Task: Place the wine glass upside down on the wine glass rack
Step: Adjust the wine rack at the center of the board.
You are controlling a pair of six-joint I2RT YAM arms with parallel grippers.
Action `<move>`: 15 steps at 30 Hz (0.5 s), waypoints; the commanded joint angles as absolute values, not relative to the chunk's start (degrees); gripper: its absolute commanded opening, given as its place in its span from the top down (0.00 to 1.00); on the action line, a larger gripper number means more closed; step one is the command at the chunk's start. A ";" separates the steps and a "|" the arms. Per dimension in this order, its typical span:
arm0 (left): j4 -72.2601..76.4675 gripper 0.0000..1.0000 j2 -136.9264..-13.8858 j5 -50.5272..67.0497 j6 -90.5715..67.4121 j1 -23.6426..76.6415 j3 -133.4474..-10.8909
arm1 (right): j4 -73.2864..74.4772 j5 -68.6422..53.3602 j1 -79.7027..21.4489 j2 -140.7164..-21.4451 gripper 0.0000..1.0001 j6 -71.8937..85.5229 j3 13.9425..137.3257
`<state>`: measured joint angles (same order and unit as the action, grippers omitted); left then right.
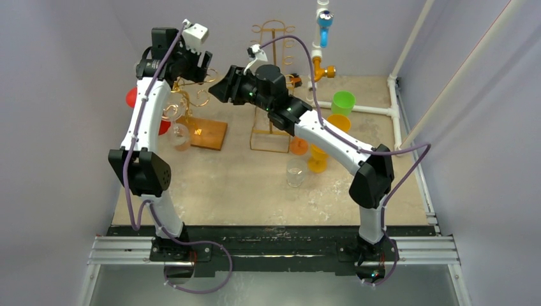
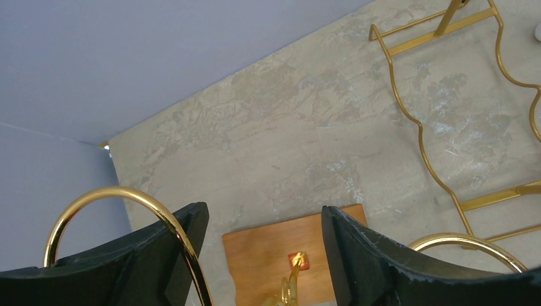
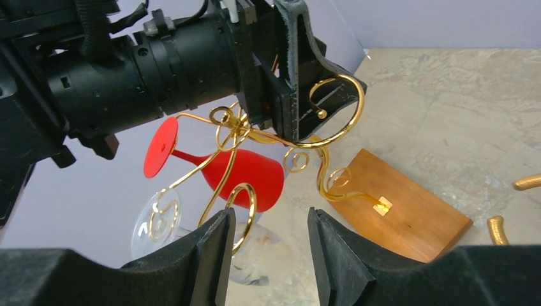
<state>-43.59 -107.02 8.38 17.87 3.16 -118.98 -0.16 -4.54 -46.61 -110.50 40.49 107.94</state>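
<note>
Gold wire forms the rack (image 3: pixel 312 145), which stands on a wooden base (image 3: pixel 415 213) at the left rear of the desk (image 1: pixel 242 191). 2 glasses hang from its curled arms: a red wine glass (image 3: pixel 245 178) and a clear wine glass (image 3: pixel 156 215). Each hangs tilted, foot up and bowl down, with the foot caught in a wire curl so the rack carries the weight. The clear one sits lower, just beside the red one; whether they touch cannot be told.

Noted for the left gripper (image 2: pixel 265 220): open, nothing between its fingers. It hangs over the rack top, looking down on the base. 1 wire loop (image 2: pixel 115 189) crosses in front of its left finger; contact there is unclear.

Noted for the right gripper (image 3: pixel 271 220): open and empty. It faces the rack from the right, higher than the hanging bowls, near the clear glass but apart from it.

Judgement: the clear glass bears on the rack alone, so the placing step looks done. Both arms sit close among thin wire arms. Any withdrawal calls for a straight path clear of the curls, since a snag could rock the rack and shake a foot from its hook.

Spare cups (image 1: pixel 342 103) and a 2nd wire stand (image 1: pixel 271 137) sit well apart to the right.
</note>
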 commanded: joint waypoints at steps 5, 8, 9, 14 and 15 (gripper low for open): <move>-46.84 0.11 -106.03 5.77 17.36 3.60 -124.10 | -0.13 -6.68 -47.02 -111.39 0.46 39.75 114.23; -46.82 0.06 -106.25 5.27 17.42 3.60 -124.30 | -0.09 -6.72 -47.02 -112.69 0.46 39.59 116.22; -46.82 0.04 -106.30 5.13 17.34 3.60 -124.36 | 0.94 -6.76 -47.02 -113.20 0.47 39.62 116.92; -46.58 0.07 -106.80 5.70 17.23 3.60 -124.38 | 4.08 -7.41 -46.98 -116.97 0.48 39.81 121.18; -46.56 0.08 -106.81 5.79 17.16 3.60 -124.43 | 4.08 -7.46 -46.97 -117.21 0.49 39.89 121.17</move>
<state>-45.82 -107.92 9.41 17.58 3.20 -120.75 1.69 -5.85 -46.87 -115.46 40.38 118.02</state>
